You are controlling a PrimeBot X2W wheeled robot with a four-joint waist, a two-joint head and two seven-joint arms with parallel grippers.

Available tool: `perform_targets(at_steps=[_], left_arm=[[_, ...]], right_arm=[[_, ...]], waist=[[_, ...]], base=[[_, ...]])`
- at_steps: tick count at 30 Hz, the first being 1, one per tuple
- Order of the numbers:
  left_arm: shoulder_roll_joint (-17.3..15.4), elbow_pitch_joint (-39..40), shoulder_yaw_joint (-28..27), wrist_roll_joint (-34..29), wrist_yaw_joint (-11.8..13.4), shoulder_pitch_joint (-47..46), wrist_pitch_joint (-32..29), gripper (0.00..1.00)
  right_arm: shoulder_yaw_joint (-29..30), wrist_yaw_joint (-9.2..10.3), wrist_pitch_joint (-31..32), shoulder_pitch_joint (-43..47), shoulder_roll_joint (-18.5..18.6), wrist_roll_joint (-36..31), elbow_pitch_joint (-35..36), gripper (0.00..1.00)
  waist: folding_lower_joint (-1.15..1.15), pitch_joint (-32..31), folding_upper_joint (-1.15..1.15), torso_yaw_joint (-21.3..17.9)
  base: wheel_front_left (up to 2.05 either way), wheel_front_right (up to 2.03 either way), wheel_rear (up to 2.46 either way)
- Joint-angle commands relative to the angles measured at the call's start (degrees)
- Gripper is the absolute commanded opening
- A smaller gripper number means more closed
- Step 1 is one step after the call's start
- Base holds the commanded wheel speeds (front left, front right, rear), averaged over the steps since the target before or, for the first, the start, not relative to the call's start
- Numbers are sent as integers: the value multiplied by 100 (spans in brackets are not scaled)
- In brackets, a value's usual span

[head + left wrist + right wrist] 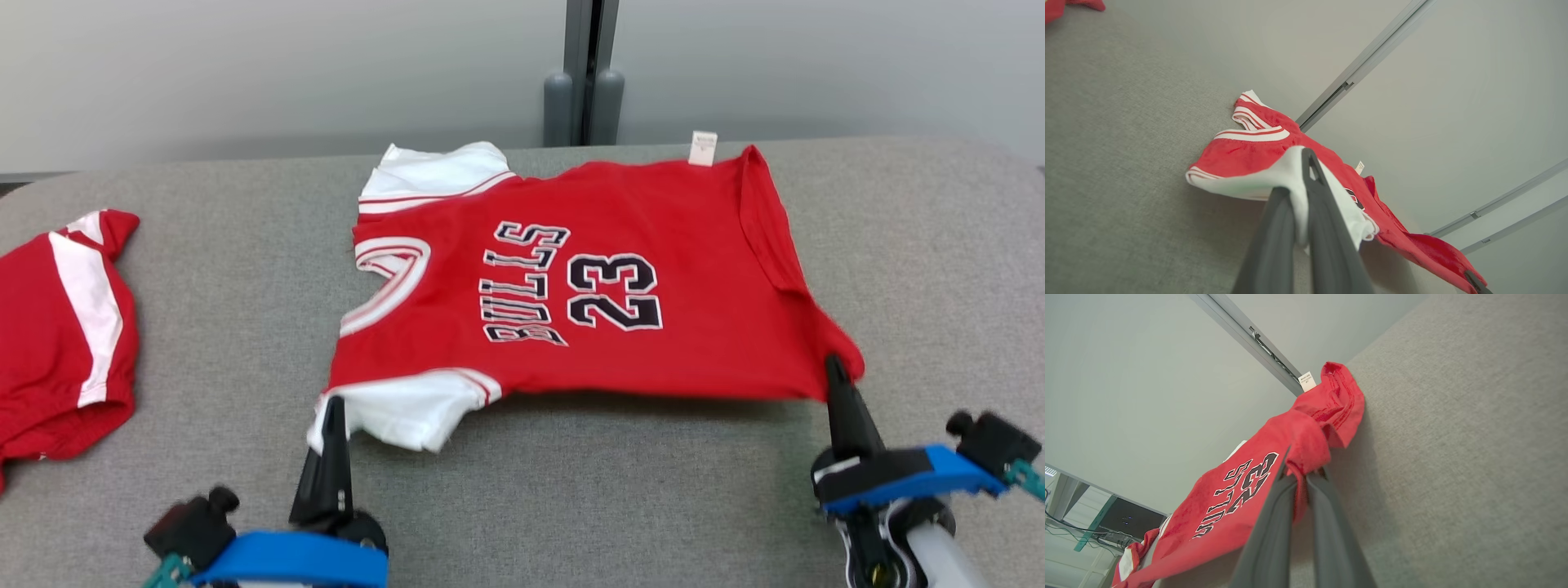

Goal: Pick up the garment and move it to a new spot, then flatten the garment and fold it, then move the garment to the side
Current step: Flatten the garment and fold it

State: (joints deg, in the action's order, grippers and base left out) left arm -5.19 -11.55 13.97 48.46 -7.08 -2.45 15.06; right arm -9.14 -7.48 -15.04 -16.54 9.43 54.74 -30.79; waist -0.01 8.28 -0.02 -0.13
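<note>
One jersey (702, 269), second garment (41, 343) cut off

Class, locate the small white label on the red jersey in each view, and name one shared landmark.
Head view: label right of centre, near the top, on the far edge of the jersey.
Left wrist view: label just right of centre, above the red cloth.
Right wrist view: label upper middle, beside the bunched hem.
Shared landmark: the grey wall rail behind it.

At the left lie red shorts (57, 327), white-striped, on the grey surface (571, 506); a grey post (584, 73) stands behind.
</note>
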Motion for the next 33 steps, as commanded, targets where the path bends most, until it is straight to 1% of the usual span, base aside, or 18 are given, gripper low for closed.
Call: perform_targets(at_steps=[1,5,9,13,17,24,33], left_arm=[[12,-8,-38,-15,-12,113,14,0],[104,-59,-49,-93,-19,694,15,0],[148,33,83,-76,-26,1120,15,0],[153,142,291,-106,-22,1417,-70,0],[141,307,329,-90,43,1580,-74,0],[49,500,374,-33,22,1429,-175,0],[-147,459,423,-15,-19,1018,-272,0]], right_arm=[[44,-3,-18,170,-26,2,41,0],[210,-3,-18,776,-122,-120,229,0],[383,-3,-18,1380,-162,-179,514,0],[490,-3,58,1873,-175,-260,731,0],[619,-3,195,2143,-239,-341,979,0],[799,-3,477,2125,-387,-510,1127,0],[849,-3,802,1824,-473,-716,1238,0]], waist=[[1,-74,2,-33],[1,-317,2,-22],[1,-518,2,39],[1,-596,2,62],[1,-598,2,40],[1,-531,2,8],[1,-433,2,-95]], base=[[0,0,0],[0,0,0],[0,0,0],[0,0,0],[0,0,0],[0,0,0],[0,0,0]])
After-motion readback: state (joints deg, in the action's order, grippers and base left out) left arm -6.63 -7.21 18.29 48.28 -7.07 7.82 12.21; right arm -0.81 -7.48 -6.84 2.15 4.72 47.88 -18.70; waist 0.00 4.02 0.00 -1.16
